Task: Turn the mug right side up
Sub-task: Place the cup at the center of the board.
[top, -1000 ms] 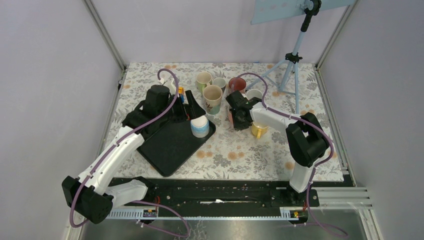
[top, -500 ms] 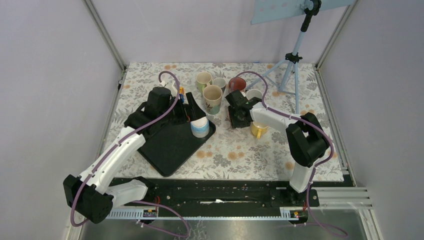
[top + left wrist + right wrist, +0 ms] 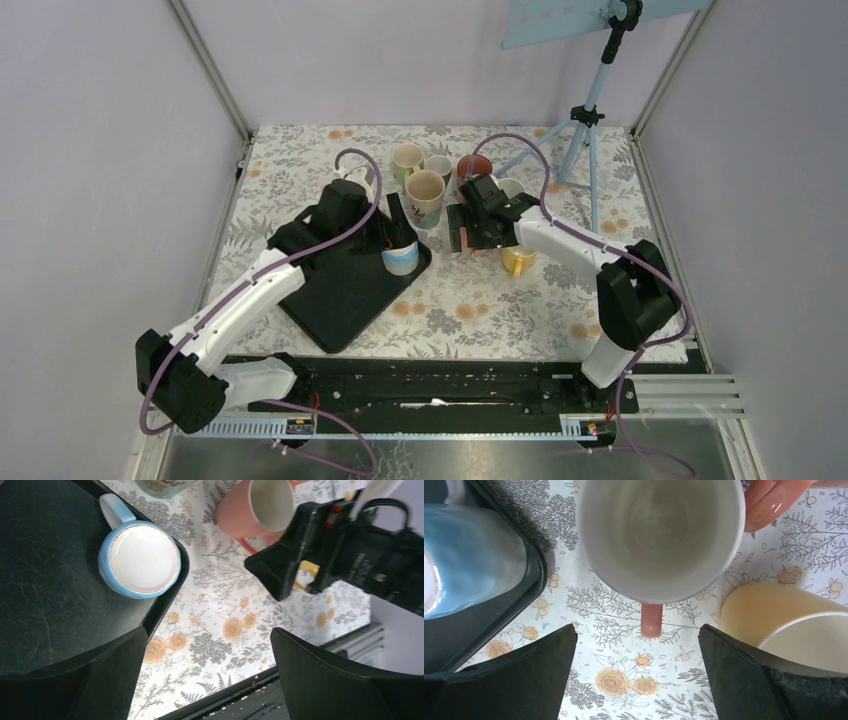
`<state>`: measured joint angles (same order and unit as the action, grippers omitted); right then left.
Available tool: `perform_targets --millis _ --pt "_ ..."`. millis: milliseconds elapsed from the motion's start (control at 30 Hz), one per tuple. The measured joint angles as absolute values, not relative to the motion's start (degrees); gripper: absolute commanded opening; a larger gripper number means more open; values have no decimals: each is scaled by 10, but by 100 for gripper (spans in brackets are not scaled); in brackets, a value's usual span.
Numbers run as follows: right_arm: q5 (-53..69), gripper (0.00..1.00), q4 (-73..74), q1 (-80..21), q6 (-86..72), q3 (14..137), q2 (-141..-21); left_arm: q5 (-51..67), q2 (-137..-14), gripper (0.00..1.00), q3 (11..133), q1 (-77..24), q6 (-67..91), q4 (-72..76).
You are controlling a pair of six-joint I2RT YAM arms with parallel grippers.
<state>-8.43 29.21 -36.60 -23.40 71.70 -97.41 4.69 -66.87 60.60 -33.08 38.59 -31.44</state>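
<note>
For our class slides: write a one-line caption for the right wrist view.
Open right gripper above a pink mug, mouth up, between a blue mug and a yellow mug.

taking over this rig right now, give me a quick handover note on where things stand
Tools: the left tool is open and empty, hovering near the blue mug without touching it. The right tool is open and empty above the pink mug, whose handle points toward it.
Things: the blue mug sits base up at the corner of the black tray. The pink mug stands mouth up on the floral table, free of both tools.
Done: pink mug is right side up.
Left: the blue mug is upside down and probably needs flipping; the left tool is nearest.
</note>
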Motion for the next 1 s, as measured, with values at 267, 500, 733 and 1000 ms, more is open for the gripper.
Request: perform_targets --millis 267,500,733,1000 --pt "-68 100 293 -366 -239 714 -933 -57 -730 99 640 -372 352 -346" --pt "-63 100 292 -366 -249 714 -873 -110 -798 99 678 -371 301 -358" --pt "-64 100 293 -366 -258 714 -825 -134 -873 99 702 -371 270 -363" --pt "-63 100 293 -366 -262 714 -800 -138 -930 99 721 -378 264 -348"
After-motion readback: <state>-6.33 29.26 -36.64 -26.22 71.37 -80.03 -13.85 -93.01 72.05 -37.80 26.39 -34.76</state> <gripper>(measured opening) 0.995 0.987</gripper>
